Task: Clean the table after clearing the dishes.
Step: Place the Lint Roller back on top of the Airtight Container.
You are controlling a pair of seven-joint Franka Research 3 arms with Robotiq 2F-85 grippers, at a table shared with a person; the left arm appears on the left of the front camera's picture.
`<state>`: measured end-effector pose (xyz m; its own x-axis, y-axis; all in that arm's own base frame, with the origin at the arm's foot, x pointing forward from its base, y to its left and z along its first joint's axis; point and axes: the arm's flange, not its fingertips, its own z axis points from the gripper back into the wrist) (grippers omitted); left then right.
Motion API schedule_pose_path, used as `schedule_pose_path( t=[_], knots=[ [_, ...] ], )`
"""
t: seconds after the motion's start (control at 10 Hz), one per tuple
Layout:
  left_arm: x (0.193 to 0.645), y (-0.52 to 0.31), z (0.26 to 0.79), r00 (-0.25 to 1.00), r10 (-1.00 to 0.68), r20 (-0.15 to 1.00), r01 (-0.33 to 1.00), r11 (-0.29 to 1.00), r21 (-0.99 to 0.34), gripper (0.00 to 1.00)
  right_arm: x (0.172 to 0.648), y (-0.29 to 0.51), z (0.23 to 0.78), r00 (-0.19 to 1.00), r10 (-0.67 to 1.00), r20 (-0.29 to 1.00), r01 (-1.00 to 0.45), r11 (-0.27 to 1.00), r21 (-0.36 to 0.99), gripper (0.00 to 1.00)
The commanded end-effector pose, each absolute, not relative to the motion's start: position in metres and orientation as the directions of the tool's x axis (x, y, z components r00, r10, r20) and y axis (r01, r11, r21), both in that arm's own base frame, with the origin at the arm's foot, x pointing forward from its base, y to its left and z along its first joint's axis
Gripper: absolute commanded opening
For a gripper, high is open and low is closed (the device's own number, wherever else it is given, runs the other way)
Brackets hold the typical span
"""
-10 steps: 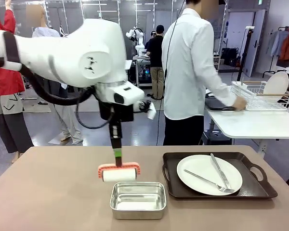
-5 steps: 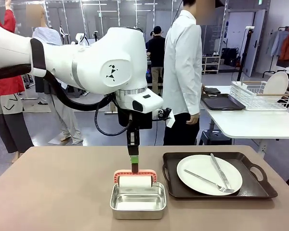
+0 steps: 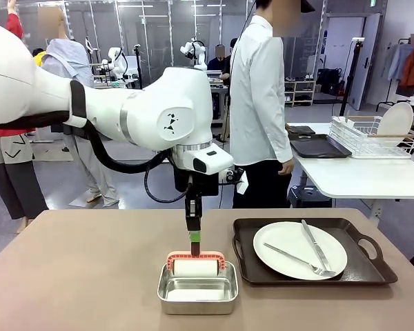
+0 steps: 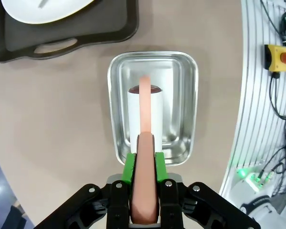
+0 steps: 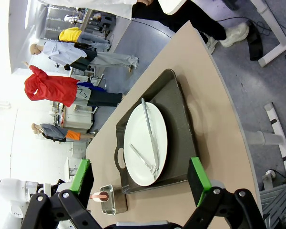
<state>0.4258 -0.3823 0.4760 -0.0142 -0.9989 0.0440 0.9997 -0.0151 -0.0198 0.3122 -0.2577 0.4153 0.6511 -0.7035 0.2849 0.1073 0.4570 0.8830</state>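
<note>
Pinching the salmon handle of a lint roller [image 3: 195, 267] between its green pads, our left gripper [image 4: 144, 164] points straight down. The white roll is still held over the small steel pan [image 3: 167, 293] at the near middle of the table [image 3: 69, 276], on its way down into it. Just right of the pan, a dark tray [image 3: 372, 269] holds a white dinner plate [image 3: 283, 248] with a fork [image 3: 300, 261] and knife [image 3: 314, 243] on it. Our right gripper [image 5: 139, 174] hangs with jaws spread wide, holding nothing. A second tray [image 3: 321, 147] lies on the far white table [image 3: 359, 176].
</note>
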Motion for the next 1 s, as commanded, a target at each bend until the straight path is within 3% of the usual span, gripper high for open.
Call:
schedule_pose_path(
  t=[0.0, 0.9],
  knots=[
    [0.443, -0.380, 0.482, -0.036, -0.996, 0.081, 0.998, -0.039, -0.039, 0.21, 0.311, -0.257, 0.415, 0.644, -0.706, 0.295, 0.089, 0.452, 0.888, 1.00],
    [0.481, -0.379, 0.421, 0.024, -0.997, 0.073, 0.987, 0.012, -0.163, 0.21, 0.311, -0.257, 0.415, 0.644, -0.706, 0.295, 0.089, 0.452, 0.888, 1.00]
  ],
)
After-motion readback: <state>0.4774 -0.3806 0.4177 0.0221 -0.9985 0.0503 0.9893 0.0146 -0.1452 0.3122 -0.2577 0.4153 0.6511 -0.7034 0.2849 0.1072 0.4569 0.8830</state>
